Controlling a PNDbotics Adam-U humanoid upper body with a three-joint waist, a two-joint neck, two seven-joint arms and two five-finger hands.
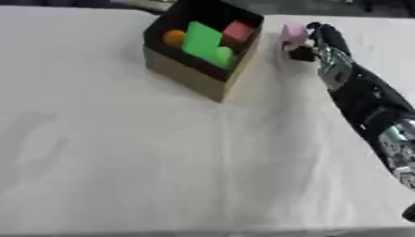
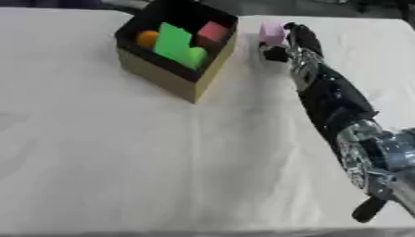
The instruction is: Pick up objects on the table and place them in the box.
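right hand [image 1: 312,41]: in the upper right of the frame at the end of a long black and silver arm; its dark fingers are curled against a small pink block, and it appears to pinch it between thumb and fingers, though the blur hides the contact itself.
pink block [image 1: 293,32]: upper right of the frame, just right of the box and near its far corner; whether it rests on the cloth or is lifted I cannot tell.
how the block handles: it looks like a small, light, stiff cube with flat matte faces, probably foam or painted wood; I judge it unlikely to slip or break, and two opposite flat sides are the best place to hold it.
box [image 1: 185,74]: upper middle of the frame, an open square carton with tan cardboard walls and a dark inside, turned with one corner toward the camera.
box contents: a bright green block, a green ball, a red cube [image 1: 238,31] and an orange ball [image 1: 173,38], all plain and smooth-looking, packed close together.
table [image 1: 162,162]: covered with a pale, softly creased cloth, filling most of the frame.
left hand: not visible in either view.
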